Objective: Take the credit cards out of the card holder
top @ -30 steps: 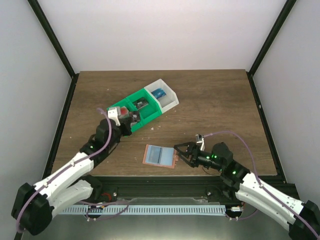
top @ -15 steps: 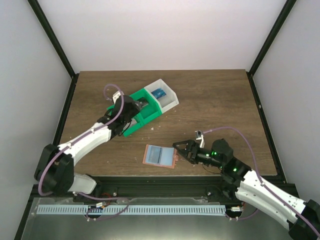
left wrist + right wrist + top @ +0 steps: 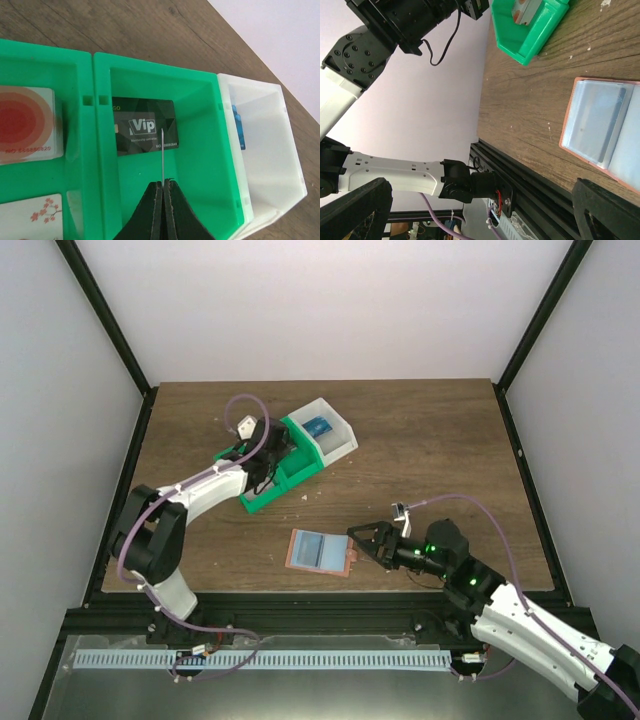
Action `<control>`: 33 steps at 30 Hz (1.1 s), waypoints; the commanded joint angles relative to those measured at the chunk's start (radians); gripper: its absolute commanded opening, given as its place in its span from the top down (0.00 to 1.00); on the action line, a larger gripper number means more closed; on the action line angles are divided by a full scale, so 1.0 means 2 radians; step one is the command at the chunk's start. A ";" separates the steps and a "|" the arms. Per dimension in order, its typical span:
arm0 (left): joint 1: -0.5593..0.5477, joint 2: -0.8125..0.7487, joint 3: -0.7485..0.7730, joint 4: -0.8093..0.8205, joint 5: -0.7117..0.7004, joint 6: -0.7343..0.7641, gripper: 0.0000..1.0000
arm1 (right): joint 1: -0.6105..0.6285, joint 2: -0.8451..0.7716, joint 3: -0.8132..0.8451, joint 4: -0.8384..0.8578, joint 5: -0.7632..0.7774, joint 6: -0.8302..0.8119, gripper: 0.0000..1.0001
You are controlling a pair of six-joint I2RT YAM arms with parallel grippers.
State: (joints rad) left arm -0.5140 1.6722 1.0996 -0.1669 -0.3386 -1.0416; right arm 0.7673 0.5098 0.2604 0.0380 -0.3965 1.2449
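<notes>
The card holder is lying open and flat on the wooden table, near the front edge and well apart from the green-and-white bin; pale blue and grey surfaces are showing inside its salmon rim.

The left gripper is hanging over the bin's middle green compartment with its fingers pressed together on a thin card, which is standing on edge and showing only as a pale line. Below it, a black card is lying flat on the compartment floor. The compartment's walls are standing off to either side of the held card. A red-circled card is sitting in the neighbouring green compartment, and a blue card in the white one.

The right gripper is hanging well above the table, just beside the holder's right edge as seen from overhead, with its jaws spread wide and nothing between them. Bare wood is lying open behind the holder.
</notes>
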 commanded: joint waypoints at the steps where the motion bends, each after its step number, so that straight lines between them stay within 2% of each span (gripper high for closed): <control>1: 0.002 0.022 0.028 0.000 -0.029 0.006 1.00 | -0.004 -0.006 0.020 -0.014 0.005 -0.008 0.00; 16: 0.004 0.071 0.043 0.034 -0.054 0.003 1.00 | -0.004 -0.048 0.015 -0.060 0.022 -0.003 0.00; 33: 0.004 0.070 0.028 0.072 -0.074 0.012 1.00 | -0.004 -0.044 0.023 -0.073 0.029 -0.015 0.00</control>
State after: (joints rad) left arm -0.5098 1.8133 1.1606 -0.0788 -0.4534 -1.0351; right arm 0.7670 0.4263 0.2630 -0.0902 -0.3550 1.2335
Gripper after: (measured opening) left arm 0.018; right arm 0.997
